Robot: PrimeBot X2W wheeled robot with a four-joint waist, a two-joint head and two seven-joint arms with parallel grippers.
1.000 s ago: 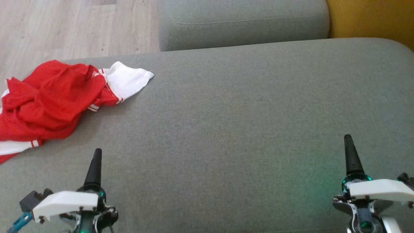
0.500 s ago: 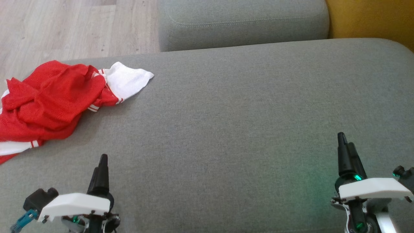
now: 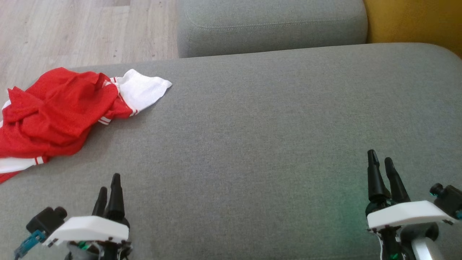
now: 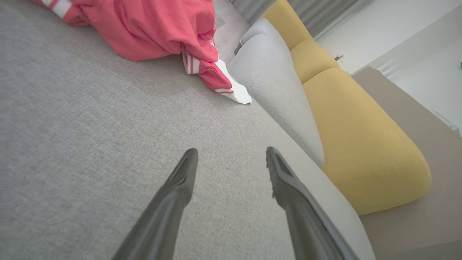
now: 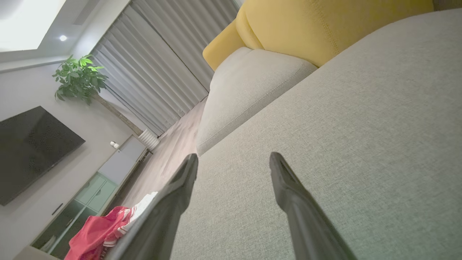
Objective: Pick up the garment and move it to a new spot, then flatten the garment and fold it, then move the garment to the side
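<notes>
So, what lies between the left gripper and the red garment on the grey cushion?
Nothing: only bare grey cushion lies between the left gripper and the red garment, as the head view and left wrist view show.

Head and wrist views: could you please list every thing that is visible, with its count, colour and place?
garment: one, red with white parts, crumpled at the far left of the big cushion
big cushion: one, grey, under both grippers
small cushion: one, grey, beyond the big one
yellow cushions: at least two, yellow, beyond the small cushion
floor: one, pale wood, far left
curtain: one, grey, along the far wall
plant: one, green, beside the curtain
TV: one, black, on the wall
cabinet: one, pale, below the TV
left gripper: one, dark fingers, open, near left, holding nothing
right gripper: one, dark fingers, open, near right, holding nothing
</notes>
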